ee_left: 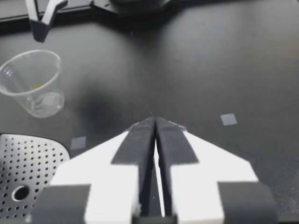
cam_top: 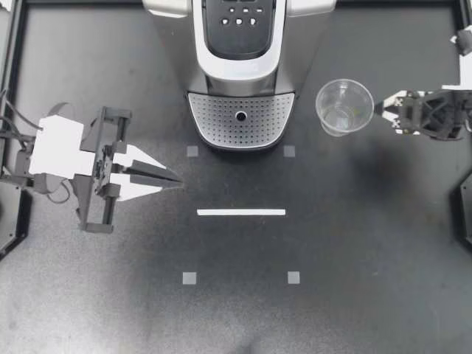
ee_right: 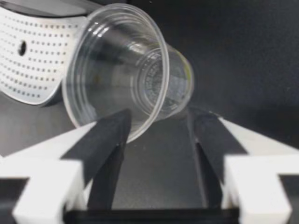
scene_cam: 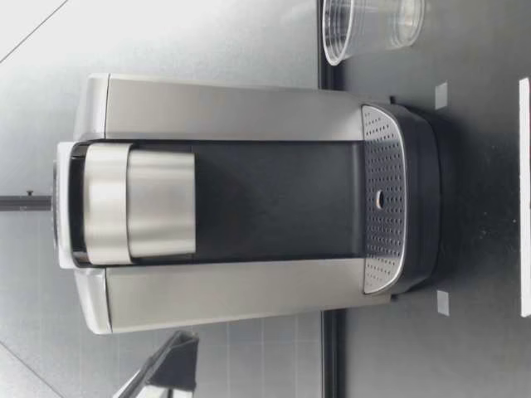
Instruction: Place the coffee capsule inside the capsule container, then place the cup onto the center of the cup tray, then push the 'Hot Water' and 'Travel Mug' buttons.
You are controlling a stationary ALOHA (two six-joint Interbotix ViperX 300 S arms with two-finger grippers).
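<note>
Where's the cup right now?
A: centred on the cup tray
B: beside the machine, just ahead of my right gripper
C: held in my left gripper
B: in the top view the cup is clear of the cup tray, just ahead of my right gripper, whose fingers are open.

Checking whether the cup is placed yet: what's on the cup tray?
Nothing: the cup tray is bare in the top and low views. The cup stands beside the coffee machine. What lies beneath its perforations cannot be seen.
</note>
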